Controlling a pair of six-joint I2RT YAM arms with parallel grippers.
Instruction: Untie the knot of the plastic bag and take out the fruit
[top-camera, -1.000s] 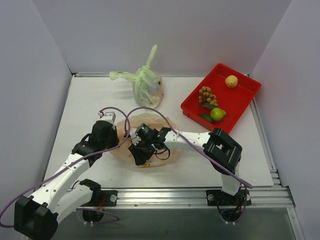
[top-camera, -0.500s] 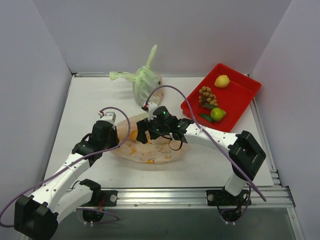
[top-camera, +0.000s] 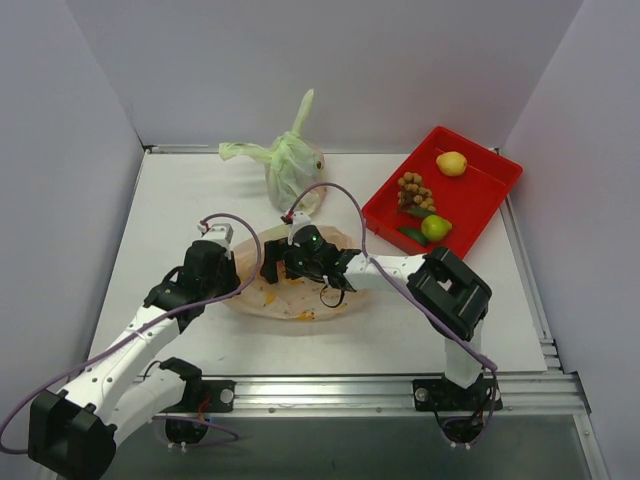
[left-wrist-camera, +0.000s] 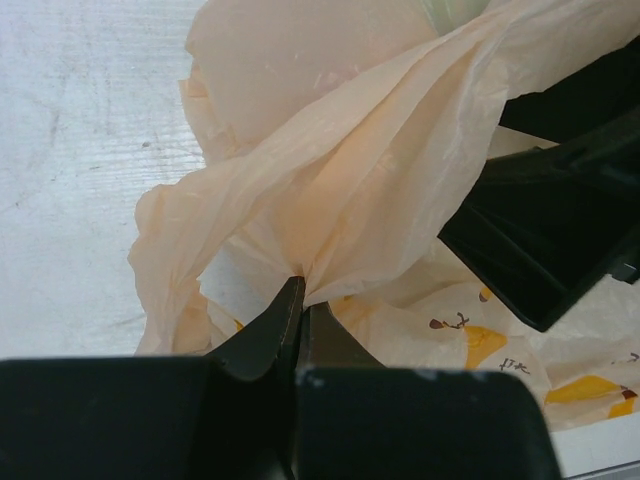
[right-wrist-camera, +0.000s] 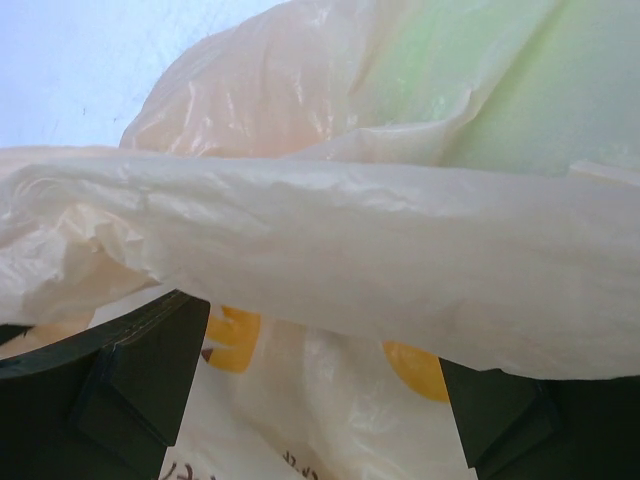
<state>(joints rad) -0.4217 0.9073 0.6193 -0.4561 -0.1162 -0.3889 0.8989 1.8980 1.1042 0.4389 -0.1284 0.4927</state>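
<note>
1. The thin, crinkly pale orange plastic bag (top-camera: 300, 300) lies flattened on the white table (top-camera: 160, 200). It is near the middle between the two arms, just in front of the tied light green plastic bag (top-camera: 293, 175) at the back.
2. The left gripper (left-wrist-camera: 300, 305) has its black fingers (left-wrist-camera: 265, 335) pressed together, pinching a gathered fold of the orange film at the bag's left edge.
3. The right gripper (right-wrist-camera: 320, 395) sits over the bag's middle with its fingers (right-wrist-camera: 140, 370) spread wide. A band of film stretches across the gap between them, unclamped.
4. A round yellow fruit (top-camera: 452, 163), a cluster of small brown balls (top-camera: 413, 190) and a round green apple (top-camera: 435, 227) lie in the red plastic tray (top-camera: 480, 200) on the right.
5. In the right wrist view a green tint shows through the film. It may be fruit inside or the green bag beyond; I cannot tell which.
6. The film looks light, limp, slippery and easy to tear. A flat sheet offers little to pinch, so the best hold is probably a bunched fold or the mouth's rim, drawn gently against the left pinch. Any round fruit inside would likely roll.
</note>
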